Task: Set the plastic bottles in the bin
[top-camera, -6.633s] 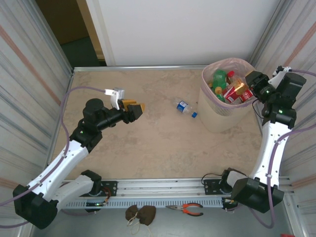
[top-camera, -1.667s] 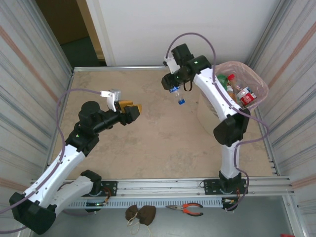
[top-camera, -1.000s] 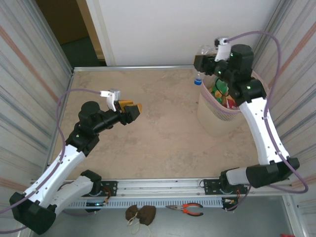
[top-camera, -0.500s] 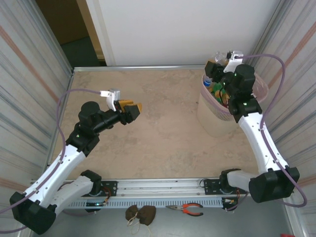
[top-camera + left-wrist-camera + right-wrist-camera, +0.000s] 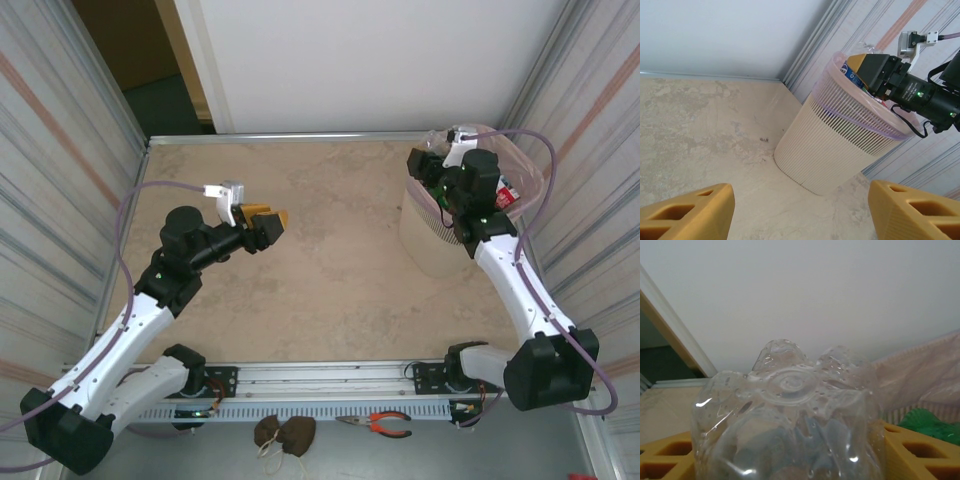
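Observation:
The bin (image 5: 432,243) stands at the back right, a beige slatted basket (image 5: 835,150) with a pink bag over its rim. My right gripper (image 5: 428,165) hangs over the bin's left rim, opening around a clear plastic bottle (image 5: 790,415) whose dimpled base faces the wrist camera between the yellow fingers (image 5: 920,455). The bottle's blue label (image 5: 849,71) shows just above the rim beside that gripper (image 5: 871,70). Other bottles lie inside: one red-labelled (image 5: 503,197), one green (image 5: 931,424). My left gripper (image 5: 275,222) hovers open over the left-middle table, nothing between its fingers (image 5: 690,212).
Corrugated metal walls close in on both sides, and the right one (image 5: 590,120) runs close behind the bin. A white panel and a dark doorway (image 5: 140,60) lie at the back. Pliers (image 5: 380,424) and a brown lump (image 5: 283,432) rest below the front rail.
My right arm carried the clear bottle from above the mid-back table over to the bin and lowered it to the rim. The left arm has stayed where it was.

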Motion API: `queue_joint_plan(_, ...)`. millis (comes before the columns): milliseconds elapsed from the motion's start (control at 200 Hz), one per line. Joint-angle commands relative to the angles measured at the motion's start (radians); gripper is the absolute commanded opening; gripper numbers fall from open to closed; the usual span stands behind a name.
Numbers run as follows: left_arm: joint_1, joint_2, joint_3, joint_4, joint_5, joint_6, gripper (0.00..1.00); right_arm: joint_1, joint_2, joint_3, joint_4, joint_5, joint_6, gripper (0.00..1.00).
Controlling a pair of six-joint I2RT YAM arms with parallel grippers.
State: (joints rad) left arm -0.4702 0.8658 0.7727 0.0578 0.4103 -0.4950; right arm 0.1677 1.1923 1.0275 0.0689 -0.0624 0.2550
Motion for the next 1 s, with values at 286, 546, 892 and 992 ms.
queue_joint_plan(286, 0.008, 0.003, 0.008, 0.046, 0.004, -0.001, 0.71, -0.037, 0.003, 0.305, -0.261, -0.081, -0.023, 0.80)
queue_joint_plan(546, 0.007, -0.004, 0.005, 0.042, -0.002, -0.001, 0.71, -0.074, 0.092, 0.470, -0.466, -0.079, 0.001, 0.52)
queue_joint_plan(892, 0.008, -0.004, 0.002, 0.041, -0.007, 0.001, 0.71, -0.100, 0.160, 0.453, -0.611, -0.172, -0.002, 0.35)
queue_joint_plan(992, 0.008, -0.001, -0.003, 0.049, -0.009, -0.005, 0.72, -0.097, 0.134, 0.374, -0.602, -0.172, -0.002, 0.34)
